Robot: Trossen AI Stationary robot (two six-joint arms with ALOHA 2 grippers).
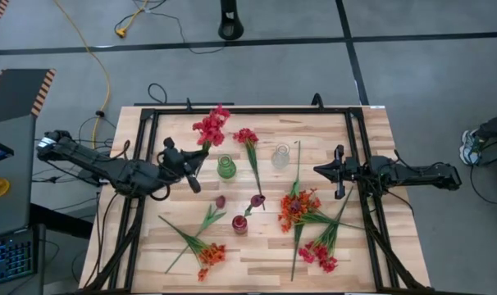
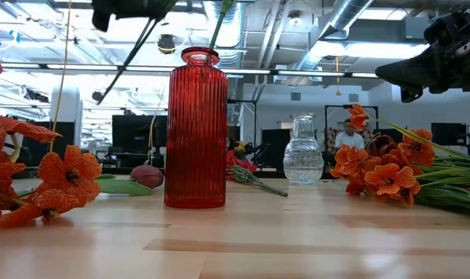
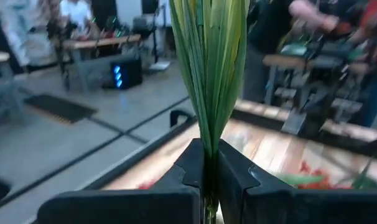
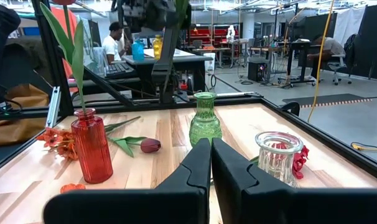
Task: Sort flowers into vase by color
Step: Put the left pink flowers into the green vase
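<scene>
- High view: left gripper (image 1: 193,164) holds a pinkish-red flower stem (image 1: 210,127) clamped between its fingers, just beside the green vase (image 1: 225,167). Right gripper (image 1: 339,172) is empty, fingers nearly together, near the clear vase (image 1: 280,156). Red vase (image 1: 240,223) stands toward the near side of the desk (image 1: 150,238). Orange flowers (image 1: 210,256), more orange flowers (image 1: 298,208), pinkish-red flowers (image 1: 318,256) and maroon buds (image 1: 221,201) lie loose on the desk.
- Low view: red vase (image 2: 195,129) upright at centre, one green stalk rising from its mouth; clear vase (image 2: 303,149) behind it; orange flowers (image 2: 378,169) lying on the desk.
- Left wrist view: left gripper (image 3: 208,171) pinched on a bundle of green stalks (image 3: 208,62).
- Right wrist view: right gripper (image 4: 211,155) narrow, holding nothing; green vase (image 4: 204,118), clear vase (image 4: 278,155) and red vase (image 4: 92,146) all upright.
</scene>
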